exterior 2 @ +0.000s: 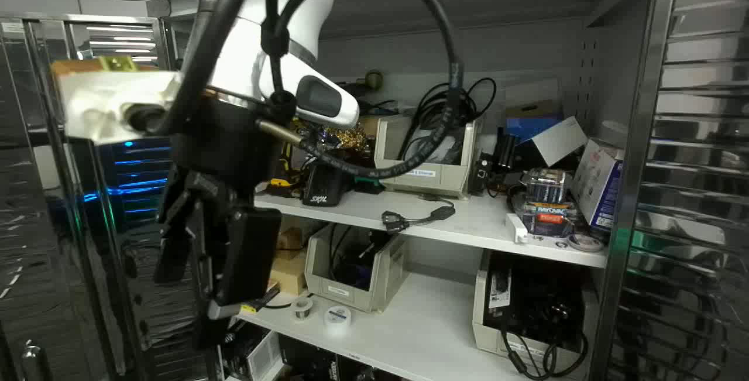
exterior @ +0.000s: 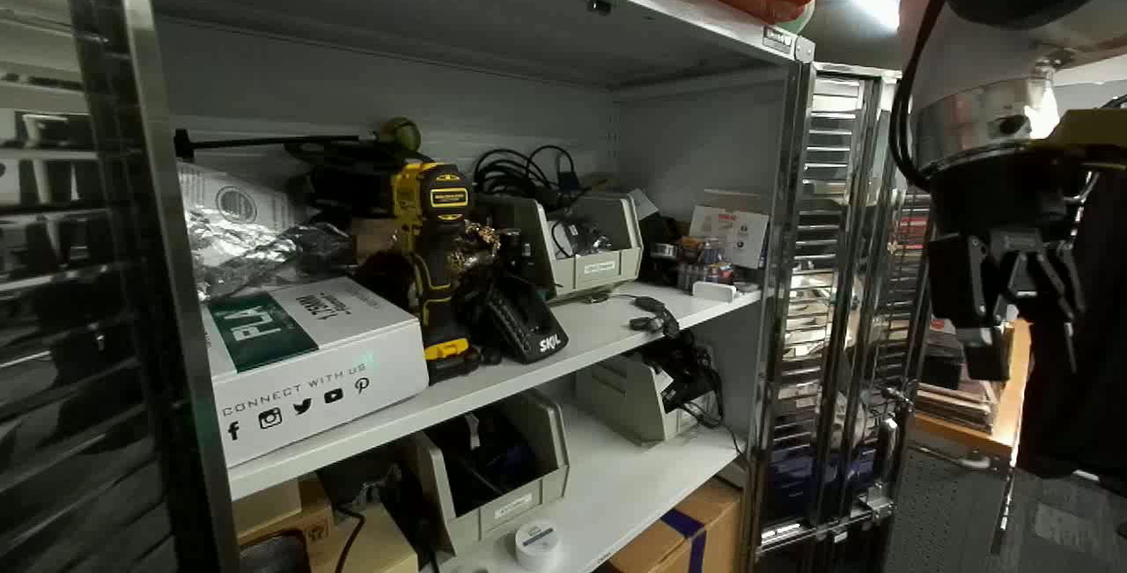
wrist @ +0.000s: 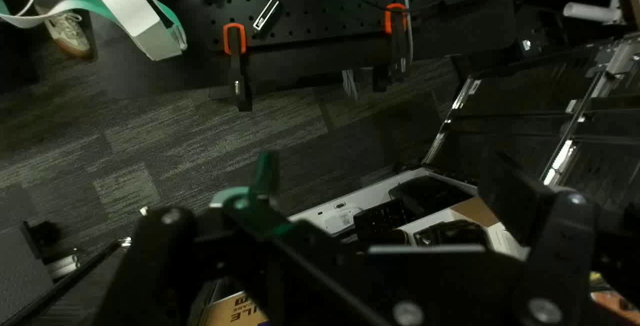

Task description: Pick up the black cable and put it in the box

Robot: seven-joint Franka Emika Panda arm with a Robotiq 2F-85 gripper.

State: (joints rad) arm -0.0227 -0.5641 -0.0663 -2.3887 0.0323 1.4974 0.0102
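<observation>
Exterior views show the pincer [exterior: 1032,360] wide, presumably to straddle the black cable [exterior 2: 417,220] near the SKIL charger [exterior 2: 323,185].

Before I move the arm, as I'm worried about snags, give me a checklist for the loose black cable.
1. Gripper open and empty: ok.
2. Black cable uncovered on the white shelf: ok.
3. Gripper at the cable: not ok, it hangs outside the cabinet.
4. Destination known: cannot tell, the upper bin and two lower bins all show.
5. Cable's far end free of the upper bin: cannot tell.
</observation>
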